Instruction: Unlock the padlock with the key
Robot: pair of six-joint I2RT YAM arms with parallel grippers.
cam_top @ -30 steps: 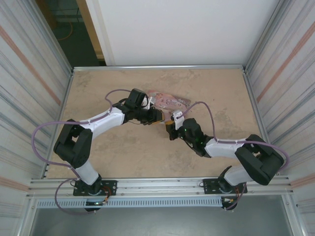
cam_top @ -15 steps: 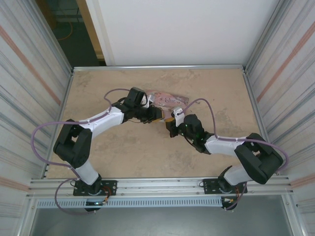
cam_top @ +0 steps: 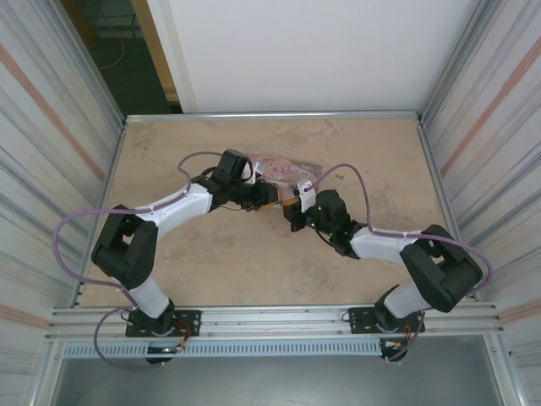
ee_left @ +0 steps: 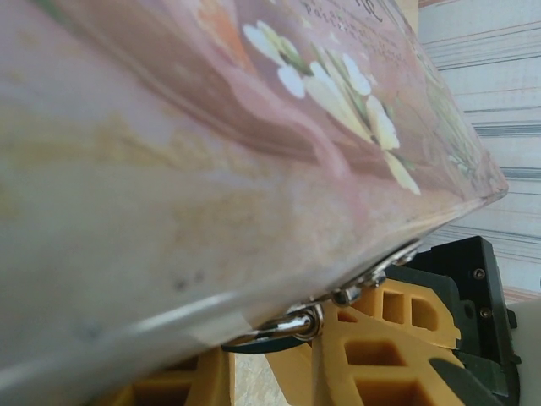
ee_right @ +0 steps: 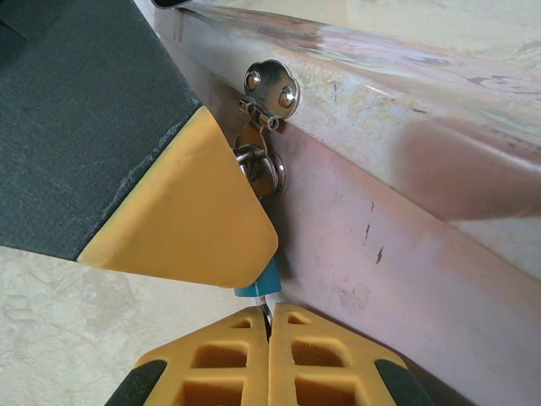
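Observation:
The blue padlock (ee_right: 258,286) hangs from the hasp (ee_right: 270,89) on the pink tin's (ee_right: 406,211) side. Its pale shackle (ee_left: 286,326) runs through the hasp ring. My left gripper (cam_top: 266,200) is shut on the padlock, and one of its yellow fingers (ee_right: 173,211) covers most of the blue body. My right gripper (ee_right: 269,326) is shut on the key (ee_right: 268,309), a thin dark sliver. The key's tip touches the underside of the padlock. How far the key goes in is hidden. In the top view the right gripper (cam_top: 292,212) meets the left one beside the tin (cam_top: 292,172).
The tin lies tilted near the middle of the tan table (cam_top: 211,262), its illustrated lid (ee_left: 254,101) close over the left wrist camera. Striped walls (cam_top: 59,144) enclose the table on both sides. Purple cables (cam_top: 355,182) loop off both arms.
My right gripper has moved a little away from me and to the left, closing in on the padlock with the key. The left arm and the tin have barely shifted.

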